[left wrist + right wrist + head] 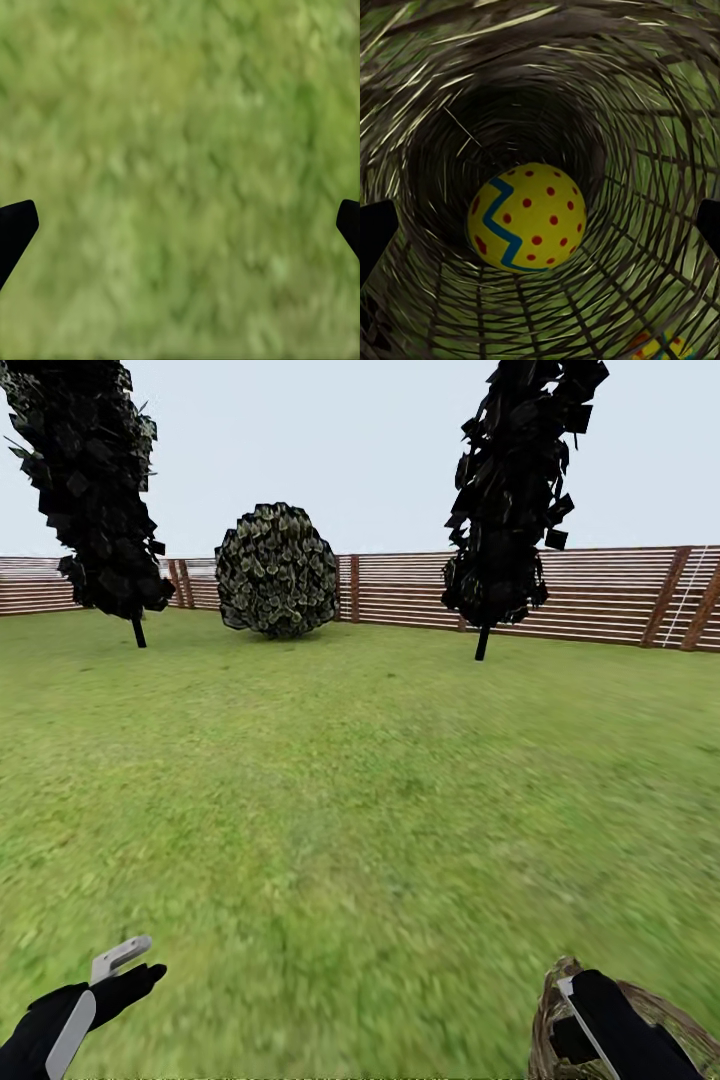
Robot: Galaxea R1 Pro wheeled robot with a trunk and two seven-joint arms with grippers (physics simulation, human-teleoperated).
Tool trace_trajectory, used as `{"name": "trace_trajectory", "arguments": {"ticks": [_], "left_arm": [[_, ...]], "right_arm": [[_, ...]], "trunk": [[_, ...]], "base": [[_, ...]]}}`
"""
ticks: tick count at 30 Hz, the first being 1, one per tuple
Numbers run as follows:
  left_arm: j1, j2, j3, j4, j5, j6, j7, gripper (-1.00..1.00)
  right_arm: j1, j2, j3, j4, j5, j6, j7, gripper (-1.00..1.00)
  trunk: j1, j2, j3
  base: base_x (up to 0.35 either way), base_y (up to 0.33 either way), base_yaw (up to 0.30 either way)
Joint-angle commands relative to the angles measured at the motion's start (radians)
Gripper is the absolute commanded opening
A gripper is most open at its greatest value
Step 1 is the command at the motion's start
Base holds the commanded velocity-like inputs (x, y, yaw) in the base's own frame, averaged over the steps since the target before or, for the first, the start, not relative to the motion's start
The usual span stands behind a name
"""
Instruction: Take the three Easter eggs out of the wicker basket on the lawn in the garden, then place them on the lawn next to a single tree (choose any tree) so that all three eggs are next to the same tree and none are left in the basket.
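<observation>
My right gripper (pixel 540 229) reaches open into the brown wicker basket (pixel 553 1012), which stands on the lawn (pixel 360 810) at the head view's lower right. One yellow Easter egg (pixel 529 217) with red dots and a blue zigzag lies at the basket's bottom, between the spread fingertips (pixel 375 236) and apart from them. Part of a second egg (pixel 660 346) shows behind the weave; I cannot tell if it is inside. My left gripper (pixel 135 963) hangs open over bare grass at the lower left, holding nothing. Two trees are in view.
Two dark narrow cypresses (pixel 95 490) (pixel 510 500) and a round leafy bush (pixel 277 570) stand at the far end of the grass. A brown slatted fence (pixel 600 595) runs behind them. Wide open grass lies between me and them.
</observation>
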Motion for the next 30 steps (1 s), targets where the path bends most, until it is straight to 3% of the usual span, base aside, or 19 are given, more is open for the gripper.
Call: {"name": "trace_trajectory", "arguments": {"ticks": [1,20,30], "left_arm": [[-0.001,0.000,0.003,-0.001,0.001,0.006,-0.004,1.00],[-0.001,-0.001,0.003,-0.001,0.001,0.006,-0.004,1.00],[-0.001,-0.002,0.003,-0.001,0.001,0.006,-0.004,1.00]], "right_arm": [[-0.001,-0.001,0.004,-0.001,0.010,0.004,0.009,1.00],[-0.001,-0.002,-0.002,-0.001,0.013,0.004,0.009,1.00],[-0.001,-0.002,-0.002,-0.001,0.013,0.004,0.009,1.00]], "trunk": [[0.004,-0.008,-0.004],[0.077,-0.141,-0.064],[0.081,-0.143,-0.102]], "base": [[0.000,0.000,0.000],[0.000,0.000,0.000],[0.000,0.000,0.000]]}}
